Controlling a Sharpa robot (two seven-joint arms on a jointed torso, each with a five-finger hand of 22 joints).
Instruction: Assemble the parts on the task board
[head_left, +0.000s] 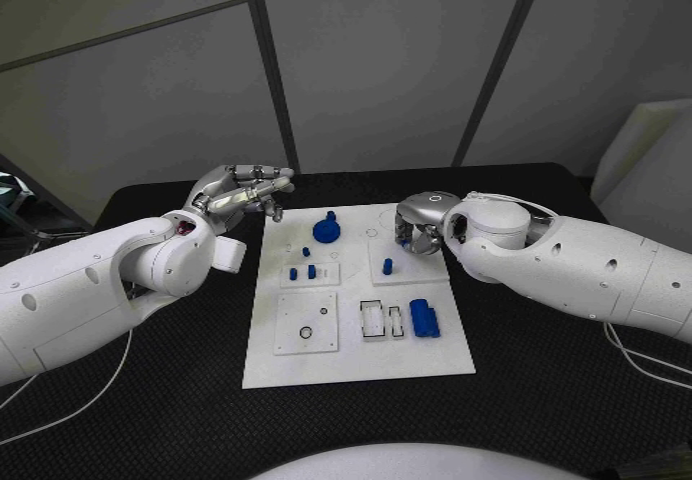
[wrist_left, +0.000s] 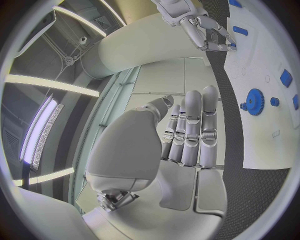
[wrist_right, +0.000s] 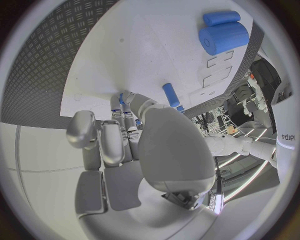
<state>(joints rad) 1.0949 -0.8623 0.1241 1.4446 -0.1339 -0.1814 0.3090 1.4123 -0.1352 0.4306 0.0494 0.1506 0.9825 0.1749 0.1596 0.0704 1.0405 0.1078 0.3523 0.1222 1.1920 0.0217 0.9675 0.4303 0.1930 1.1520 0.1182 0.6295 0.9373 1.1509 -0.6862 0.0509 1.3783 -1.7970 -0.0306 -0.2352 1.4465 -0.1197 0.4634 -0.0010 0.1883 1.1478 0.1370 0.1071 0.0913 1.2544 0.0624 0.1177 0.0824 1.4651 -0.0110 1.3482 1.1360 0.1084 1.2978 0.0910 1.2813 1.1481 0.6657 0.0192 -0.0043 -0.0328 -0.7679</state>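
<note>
Task board, a white plate, lies in the middle of the black table with small blue parts spread over it. At its far left corner the left hand hovers just off the edge; in the head view its fingers are loosely curled, while the left wrist view shows them lying straight side by side against the palm with nothing between them, so it holds nothing. The right hand reaches down onto the far right part of the board, fingers bunched together and pointing at the surface; the right wrist view shows its fingertips closing round a small blue piece at the board, though I cannot tell whether the piece is truly pinched or only touched. Just beside those fingertips lies a short blue peg, which the head view shows standing near the hand. A blue gear sits at the far middle of the board, seen also from the left wrist. Two small blue pegs stand in a raised white block below it. Nearer the robot, a blue cylinder rests beside a dark-framed recess holding white pieces; the right wrist view shows this cylinder with a smaller blue roll next to it.
</note>
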